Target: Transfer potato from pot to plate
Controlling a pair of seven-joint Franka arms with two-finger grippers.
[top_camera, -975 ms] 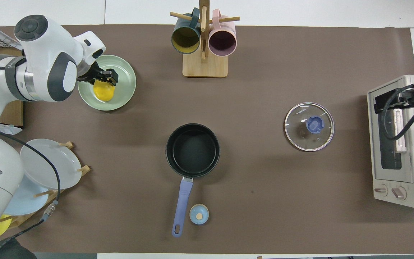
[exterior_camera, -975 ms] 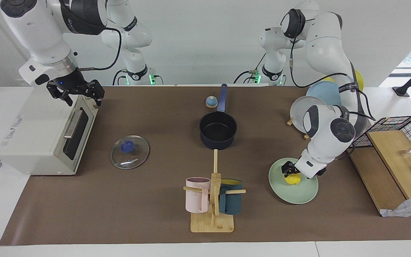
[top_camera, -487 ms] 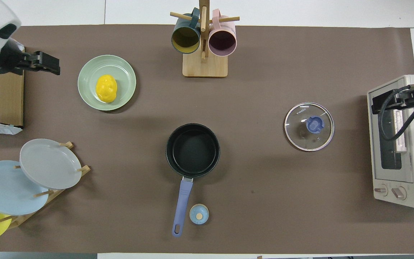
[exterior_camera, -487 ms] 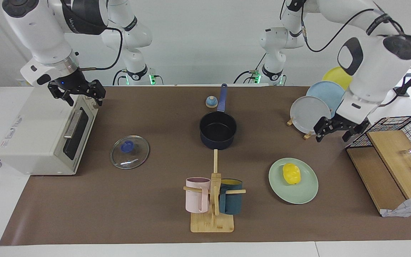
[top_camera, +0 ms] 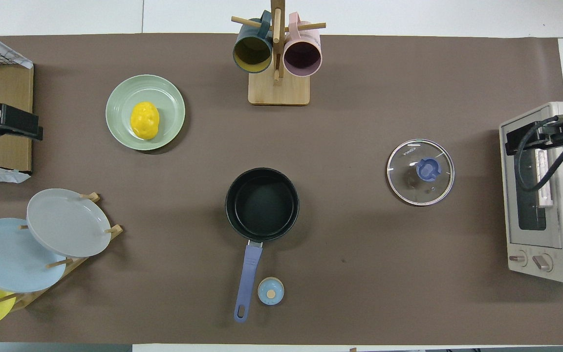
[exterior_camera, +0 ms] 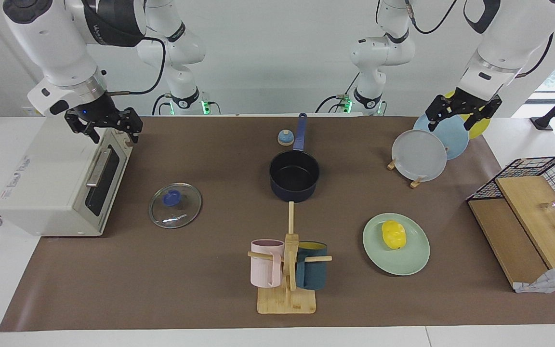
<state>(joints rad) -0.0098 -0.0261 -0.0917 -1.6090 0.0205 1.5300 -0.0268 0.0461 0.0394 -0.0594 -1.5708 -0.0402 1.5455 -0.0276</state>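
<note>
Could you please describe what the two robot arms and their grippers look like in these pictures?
Both arms have glossy white rounded shells with dark grey joint caps. Black cables run along the links, and green lights glow at the bases. The left gripper and right gripper are black, with two fingers each; the right one sits below a silver wrist ring.

Yellow potato (exterior_camera: 393, 234) on mint-green plate (exterior_camera: 410, 260); navy pot (exterior_camera: 294, 176), black inside; brown mat (exterior_camera: 210, 289); pink mug (exterior_camera: 264, 262).
</note>
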